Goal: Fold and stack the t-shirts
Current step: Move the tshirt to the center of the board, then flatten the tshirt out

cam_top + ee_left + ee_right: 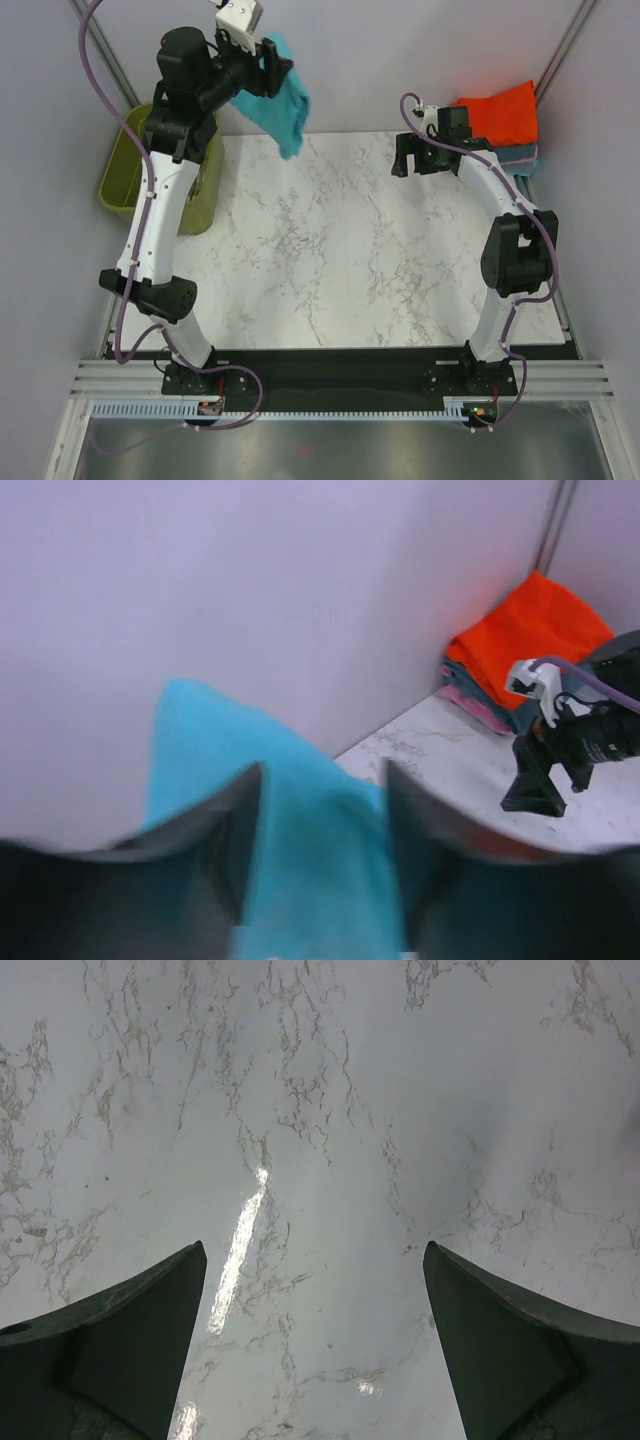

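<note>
Marble table (330, 270) is lying bare across the middle. Olive-green basket (120, 185) is sitting off its far-left corner, partly covered by the left arm. Orange-red folded t-shirt (500, 110) is resting on a grey-blue one (522, 157) in the far-right corner. Teal t-shirt (287, 105) is hanging bunched above the table's far edge, its long axis dropping from the left gripper (262, 58), whose fingers are opening to let it go. Right gripper (413, 158) is hovering near the stack, fingers spread wide over bare marble.
</note>
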`<state>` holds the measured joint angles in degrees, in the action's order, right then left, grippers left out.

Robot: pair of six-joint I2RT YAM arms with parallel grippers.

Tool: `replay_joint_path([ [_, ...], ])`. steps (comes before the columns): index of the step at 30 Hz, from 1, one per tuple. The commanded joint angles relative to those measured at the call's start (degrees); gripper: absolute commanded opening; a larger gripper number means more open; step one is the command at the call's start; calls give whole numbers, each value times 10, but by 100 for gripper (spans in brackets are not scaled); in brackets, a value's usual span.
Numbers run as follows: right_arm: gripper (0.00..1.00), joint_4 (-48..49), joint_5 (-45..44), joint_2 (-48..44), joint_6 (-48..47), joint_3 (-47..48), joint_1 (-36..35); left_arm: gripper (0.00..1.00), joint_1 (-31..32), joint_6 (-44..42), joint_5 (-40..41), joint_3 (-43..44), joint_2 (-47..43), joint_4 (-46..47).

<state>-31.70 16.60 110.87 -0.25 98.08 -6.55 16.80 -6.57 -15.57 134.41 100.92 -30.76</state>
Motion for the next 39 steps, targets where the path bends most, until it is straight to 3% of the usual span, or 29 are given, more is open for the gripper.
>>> replay_joint_path([
  [1, 98, 18, 8, 0, 1, 24, -4, 91, 14, 0, 23, -26, 0, 15],
  [4, 98, 18, -10, -3, -1, 25, -4, 96, 8, -2, 98, -84, -7, 12],
  [6, 98, 19, -17, -5, -8, 24, -4, 97, -4, -8, 106, -129, -18, 7],
  [9, 98, 17, -13, -1, -8, 26, -4, 98, -30, -11, 81, -228, 0, -32],
  [15, 98, 18, 4, 7, -4, 30, -3, 92, -69, -30, 16, -291, 67, -56],
  [26, 98, 6, 18, -2, -25, 19, -4, 91, -124, -39, 23, -220, 198, -62],
  [39, 98, -1, -3, 3, -48, 18, -8, 93, -184, -64, 100, -96, 316, -40],
])
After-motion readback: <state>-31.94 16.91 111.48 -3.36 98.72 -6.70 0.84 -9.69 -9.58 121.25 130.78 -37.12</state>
